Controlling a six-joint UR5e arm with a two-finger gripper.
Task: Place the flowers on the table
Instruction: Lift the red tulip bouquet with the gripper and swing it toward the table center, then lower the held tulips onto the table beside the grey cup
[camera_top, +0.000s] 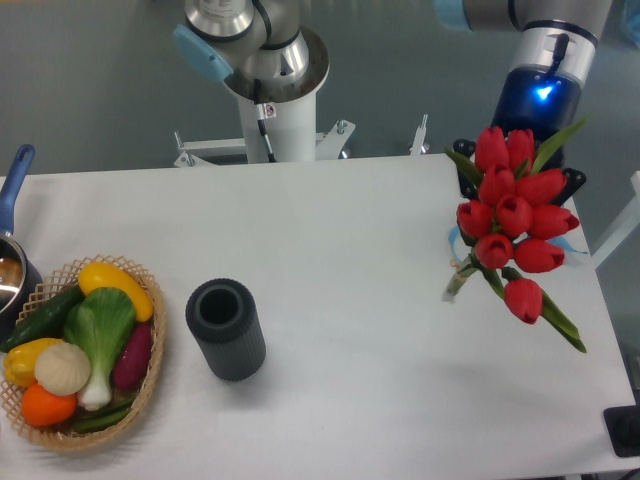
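Red tulips fill the right side of the view: the flowers (515, 215), a bunch of red blooms with green leaves and stems, sit over the right part of the table (340, 230), near its far right edge, with the blooms spread toward the camera and the stem ends angled down and to the left. Whether the stem ends touch the white tabletop cannot be told. The gripper (520, 172) is mostly hidden behind the blooms; only dark parts show at either side of the bunch below the arm's blue-lit wrist, so whether its fingers are spread or pinching the stems cannot be told. A scrap of blue ribbon (566, 243) peeps out just beside the bunch on its right. Well apart from the tulips, left of the table's middle, a dark ribbed cylindrical vase (226, 329) stands upright with its mouth open. At the left edge a wicker basket (148, 385) holds vegetables, among them a yellow pepper, a bok choy, a cucumber and an orange piece. Behind it, a pot with a blue handle (14, 180) is cut off by the frame.
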